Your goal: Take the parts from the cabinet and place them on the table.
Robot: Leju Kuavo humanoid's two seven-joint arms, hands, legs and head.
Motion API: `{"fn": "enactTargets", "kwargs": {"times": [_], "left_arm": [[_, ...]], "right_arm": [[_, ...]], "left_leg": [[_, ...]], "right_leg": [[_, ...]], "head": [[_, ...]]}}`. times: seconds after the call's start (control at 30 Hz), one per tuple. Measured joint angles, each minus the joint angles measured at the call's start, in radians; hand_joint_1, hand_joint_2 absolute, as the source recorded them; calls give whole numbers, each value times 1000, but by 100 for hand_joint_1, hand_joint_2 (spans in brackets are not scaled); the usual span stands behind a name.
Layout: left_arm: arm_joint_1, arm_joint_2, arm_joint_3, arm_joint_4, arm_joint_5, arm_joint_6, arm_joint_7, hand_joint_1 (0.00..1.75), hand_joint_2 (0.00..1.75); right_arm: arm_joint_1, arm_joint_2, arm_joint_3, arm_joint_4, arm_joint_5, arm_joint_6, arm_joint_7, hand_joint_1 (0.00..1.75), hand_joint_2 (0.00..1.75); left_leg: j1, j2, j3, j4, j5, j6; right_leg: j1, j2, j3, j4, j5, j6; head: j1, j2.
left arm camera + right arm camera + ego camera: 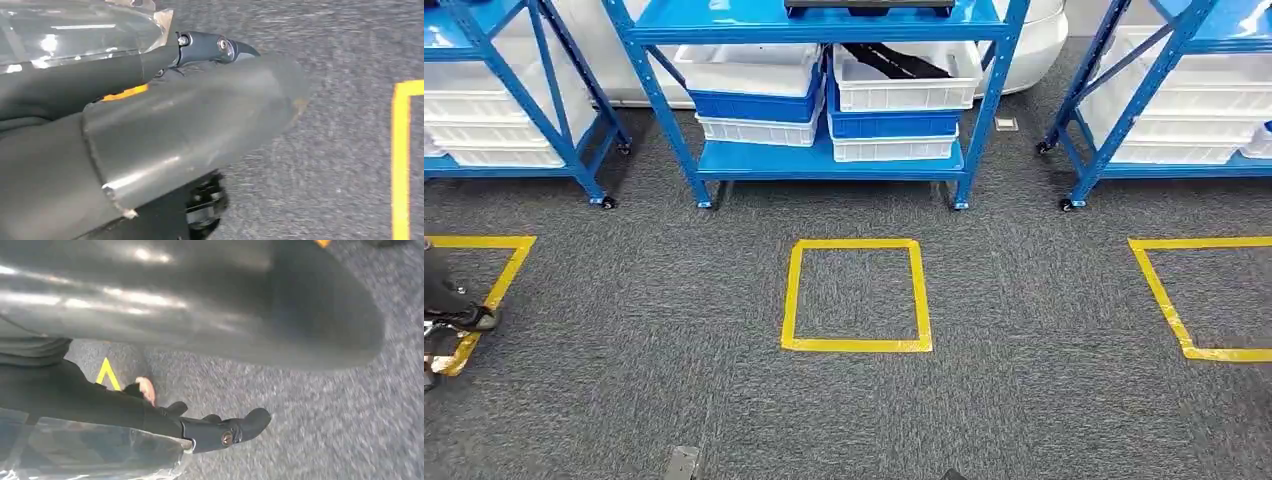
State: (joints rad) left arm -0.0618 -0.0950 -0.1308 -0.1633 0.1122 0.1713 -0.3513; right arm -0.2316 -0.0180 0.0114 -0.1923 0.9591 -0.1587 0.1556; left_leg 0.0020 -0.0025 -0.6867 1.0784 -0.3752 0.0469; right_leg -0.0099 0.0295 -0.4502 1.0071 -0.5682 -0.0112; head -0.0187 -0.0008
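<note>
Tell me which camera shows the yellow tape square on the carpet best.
The head view: the whole yellow tape square lies in the middle of the carpet, in front of the blue shelf. The left wrist view catches one blurred yellow tape corner past the left hand; which square it belongs to is unclear. The right wrist view shows small yellow scraps.

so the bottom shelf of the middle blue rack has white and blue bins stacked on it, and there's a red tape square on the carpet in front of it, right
Not quite. The tape square on the carpet is yellow, not red, as the head view shows. The rest holds: the middle blue rack has white and blue bins stacked on its bottom shelf.
</note>
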Motion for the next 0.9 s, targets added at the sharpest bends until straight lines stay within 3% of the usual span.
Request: {"fn": "enactTargets", "kwargs": {"times": [0.03, 0.07, 0.1, 0.13, 0.17, 0.2, 0.23, 0.27, 0.3, 0.33, 0.37, 0.4, 0.43, 0.47, 0.5, 0.53, 0.57, 0.6, 0.63, 0.67, 0.73, 0.77, 0.83, 0.87, 0.9], "left_arm": [[0, 7, 0, 2, 0, 1, 0, 0, 0], [2, 5, 0, 2, 0, 2, -1, 0, 0], [1, 8, 0, 2, 0, 2, 0, 0, 0], [1, 7, 0, 2, 0, 2, 0, 0, 0], [1, 6, 0, 1, 0, 3, 0, 0, 0], [1, 5, 0, 0, 0, 4, -1, 0, 0], [2, 5, 0, 0, 0, 5, -1, 0, 0], [1, 5, 1, 0, 0, 6, -1, 0, 0], [1, 4, 1, 0, 0, 6, -1, 0, 0], [2, 2, 0, 0, 0, 5, -1, 0, 0], [5, 0, 0, 0, 0, 5, 0, 0, 0], [8, -2, 0, 0, 0, 5, 0, 0, 0], [10, -3, 0, 0, 0, 5, 0, 0, 0], [10, -3, 0, 0, 0, 5, 0, 0, 0], [10, -3, 0, 0, 0, 5, 0, 0, 0], [12, -1, 1, 1, 0, 7, 0, 0, 0], [13, 0, 0, 2, 0, 8, 0, 0, 0], [12, 0, 0, 2, 0, 8, 0, 0, 0], [11, 0, 1, 1, 0, 8, 0, 0, 0], [5, 0, 0, 1, 0, 8, -1, 0, 0], [-3, 0, 0, 0, 0, 8, -1, 0, 0], [-3, 0, 0, 0, -2, 9, -2, 0, 0], [0, -1, 0, 0, -8, 8, 0, 0, 0], [1, -1, 0, 0, -8, 8, 0, 0, 0], [0, -1, 0, 0, -9, 8, 1, 0, 0]], "right_arm": [[3, 5, 0, 1, 0, 0, 0, 0, 0], [-1, 6, 0, 1, 0, 0, 0, 0, 0], [-3, 8, 0, 1, 1, 0, -1, 0, 0], [-2, 8, 0, 1, 2, 0, 0, 0, 0], [0, 8, 0, 1, 2, 0, 0, 0, 0], [0, 8, 0, 0, 3, 0, -1, 0, 0], [-4, 8, 0, 0, 3, 0, -1, 0, 0], [-5, 8, -1, 0, 3, 0, -1, 0, 0], [-7, 7, -1, 0, 3, 0, -1, 0, 0], [-6, 4, -2, 0, 3, 0, -1, 0, 0], [-1, 3, -3, 1, 3, 0, 0, 0, 0], [3, 2, -5, 1, 3, 0, 0, 0, 0], [3, 2, -6, 1, 3, 0, 0, 0, 0], [4, 2, -7, 2, 3, 0, 0, 0, 0], [5, 2, -7, 2, 3, 0, 0, 0, 0], [10, 3, -7, 4, 3, 0, 0, 0, 0], [8, 4, -8, 6, 2, 1, 0, 0, 0], [6, 4, -8, 6, 2, 2, 0, 0, 0], [8, 5, -8, 5, 2, 2, 0, 0, 0], [3, 4, -8, 5, 3, 2, 0, 0, 0], [-3, 2, -9, 4, 3, 0, 0, 0, 0], [-4, 0, -10, 4, 3, 0, 0, 0, 0], [-4, 0, -15, 4, 0, -1, 0, 0, 0], [0, 1, -17, 4, 0, -3, -1, 0, 0], [2, 1, -18, 4, 0, -5, -2, 0, 0]], "left_leg": [[-3, -3, 10, 4, -22, 16], [-13, -1, 31, -17, -24, 24], [-18, -1, 45, -36, -39, 35], [-21, -1, 56, -65, -47, 41], [-20, -1, 80, -81, -48, 45], [-10, 1, 108, -113, -46, 40], [-11, -1, 127, -128, -49, 40], [-9, -1, 141, -136, -53, 41], [-6, 0, 154, -143, -62, 39], [-3, -1, 168, -145, -74, 35], [1, -3, 183, -145, -87, 28], [6, -5, 201, -145, -102, 20], [10, -5, 220, -145, -116, 13], [15, -5, 239, -144, -133, 5], [19, -5, 261, -143, -151, -6], [12, -4, 264, -139, -170, -18], [13, -4, 290, -125, -195, -21], [7, 1, 285, -128, -210, -31], [9, 5, 304, -125, -218, -34], [12, 6, 293, -100, -202, -34], [22, 4, 212, 42, -156, -41], [21, 4, 159, 119, -166, -44], [21, 4, 58, 227, -259, -51], [21, 4, 21, 244, -307, -51], [21, 4, -4, 236, -327, -51]], "right_leg": [[-3, 0, 1, -11, -8, 4], [5, 4, 6, -20, -11, 12], [-9, 3, 12, -29, -11, 19], [-1, -1, 31, -22, 0, 31], [1, -1, 32, -24, 16, 51], [0, -7, 15, 7, 14, 56], [2, -13, -13, 63, 21, 55], [-1, -14, -63, 141, 16, 51], [-4, -14, -121, 210, -5, 52], [-4, -14, -167, 257, -50, 39], [-5, -14, -201, 274, -86, 33], [-11, -15, -219, 257, -97, 41], [-17, -17, -222, 214, -83, 54], [-26, -22, -216, 150, -47, 80], [-36, -32, -206, 67, 34, 105], [-44, -46, -207, 7, 132, 135], [-41, -73, -206, 3, 148, 119], [-29, -72, -183, 17, 158, 96], [-43, -65, -185, 20, 153, 71], [-38, -61, -181, 22, 147, 60], [-39, -51, -159, 17, 131, 37], [-37, -49, -148, 14, 123, 26], [-35, -40, -123, 14, 98, 18], [-33, -34, -108, 14, 86, 18], [-33, -30, -91, 14, 73, 19]], "head": [[6, 0], [12, 0], [2, 0], [0, 0], [-1, 0], [0, 0], [-1, 0], [0, 0], [-2, 0], [0, 0], [-1, 0], [0, 0], [-1, 0], [0, 0], [0, 0], [3, 0], [9, 0], [9, 0], [-2, 0], [-3, 0], [-3, 0], [-5, 0], [-3, 0], [-5, 0], [-4, 0]]}}
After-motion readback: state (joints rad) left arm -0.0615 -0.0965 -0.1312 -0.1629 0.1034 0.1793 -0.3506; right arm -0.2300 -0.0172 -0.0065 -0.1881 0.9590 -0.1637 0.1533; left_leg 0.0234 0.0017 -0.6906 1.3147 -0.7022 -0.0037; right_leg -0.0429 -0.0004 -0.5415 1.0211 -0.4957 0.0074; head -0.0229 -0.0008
